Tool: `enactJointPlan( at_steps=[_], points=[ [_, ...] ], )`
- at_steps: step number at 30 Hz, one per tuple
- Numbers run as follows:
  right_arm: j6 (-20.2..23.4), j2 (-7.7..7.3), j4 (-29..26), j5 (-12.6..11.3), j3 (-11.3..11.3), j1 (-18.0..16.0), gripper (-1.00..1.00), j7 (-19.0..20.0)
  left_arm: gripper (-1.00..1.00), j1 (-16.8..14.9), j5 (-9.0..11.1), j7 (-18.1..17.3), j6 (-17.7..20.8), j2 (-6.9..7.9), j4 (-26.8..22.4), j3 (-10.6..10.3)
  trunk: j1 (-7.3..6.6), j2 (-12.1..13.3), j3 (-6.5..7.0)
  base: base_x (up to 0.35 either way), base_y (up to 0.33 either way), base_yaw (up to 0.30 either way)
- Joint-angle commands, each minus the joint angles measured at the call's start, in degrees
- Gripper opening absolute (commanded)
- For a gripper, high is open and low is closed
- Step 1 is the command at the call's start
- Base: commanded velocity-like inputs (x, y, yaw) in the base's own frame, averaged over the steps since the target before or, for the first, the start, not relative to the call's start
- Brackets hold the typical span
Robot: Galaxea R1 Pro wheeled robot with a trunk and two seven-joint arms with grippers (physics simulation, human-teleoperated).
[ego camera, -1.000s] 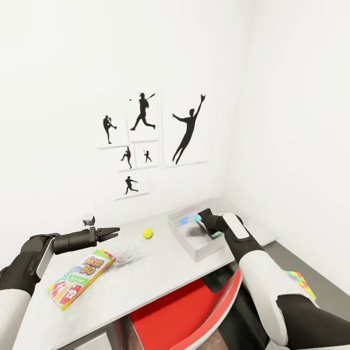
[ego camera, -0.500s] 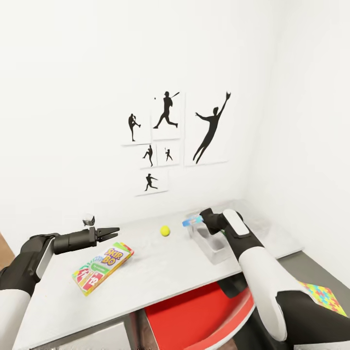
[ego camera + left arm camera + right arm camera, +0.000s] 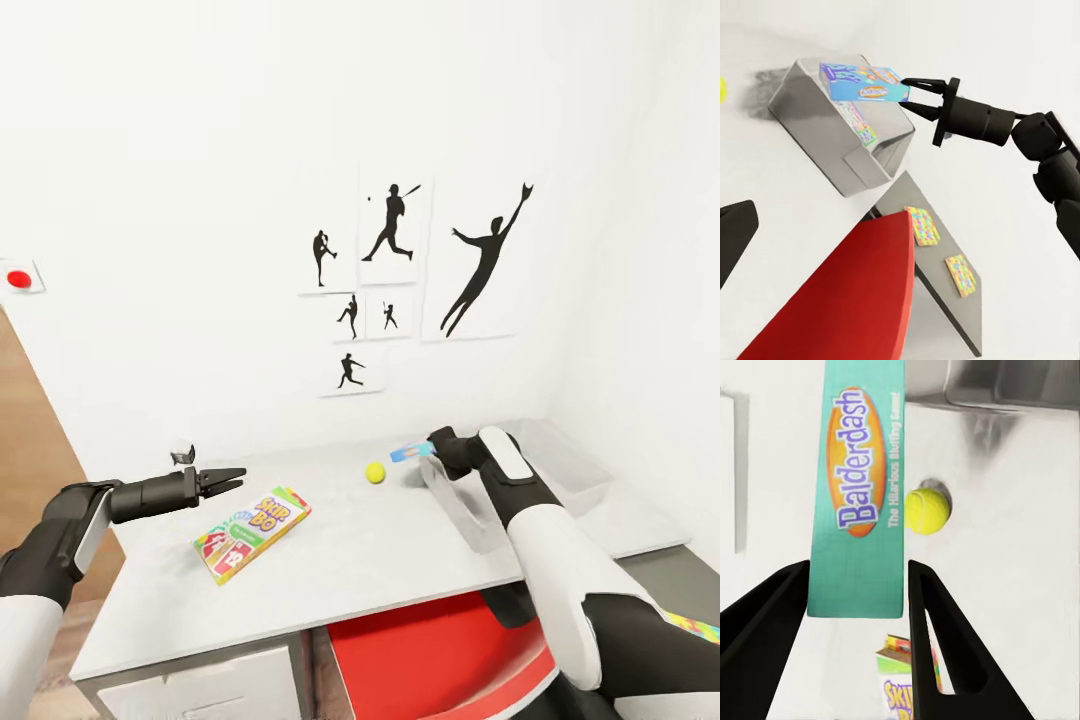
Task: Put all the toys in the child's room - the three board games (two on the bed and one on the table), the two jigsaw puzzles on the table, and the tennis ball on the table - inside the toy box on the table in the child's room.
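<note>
The right gripper [image 3: 905, 93] has its jaws clamped on the blue game box [image 3: 862, 82], lettered Balderdash, held over the left rim of the grey bin [image 3: 470, 510] on the counter [image 3: 350, 560]. A tennis ball [image 3: 375, 472] and the SKIP-BO box [image 3: 252, 533] lie on the counter. The left gripper [image 3: 232, 477] hovers with its jaws open and empty.

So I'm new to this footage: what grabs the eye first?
The right gripper holds a blue game box above the grey toy box on the table. Black sports silhouettes hang on the white wall behind. A yellow-green ball and a SKIP-BO box lie on the table.
</note>
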Motion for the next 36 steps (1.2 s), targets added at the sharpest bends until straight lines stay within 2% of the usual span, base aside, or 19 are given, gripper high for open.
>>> enactJointPlan(
  at_steps=[1, 19, 36],
  points=[
    [0.66, -0.02, -0.18, -0.25, -0.40, -0.05, -1.00, -0.34, 1.00, -0.06, 0.12, -0.09, 0.56, 0.00, 0.01, -0.03, 0.04, -0.14, -0.15, 0.000, 0.000, 0.111],
    [1.71, -0.14, -0.30, -0.23, -0.47, 0.03, -1.00, -0.10, 1.00, -0.06, 0.12, -0.08, 0.56, 0.00, 0.01, -0.08, 0.04, -0.14, -0.18, 0.000, 0.000, 0.004],
    [1.80, -0.16, -0.30, -0.23, -0.47, 0.02, -1.00, 0.15, 1.00, -0.06, 0.03, -0.02, 0.56, -0.01, 0.01, -0.09, 0.04, -0.14, -0.18, 0.000, 0.000, -0.194]
  ],
)
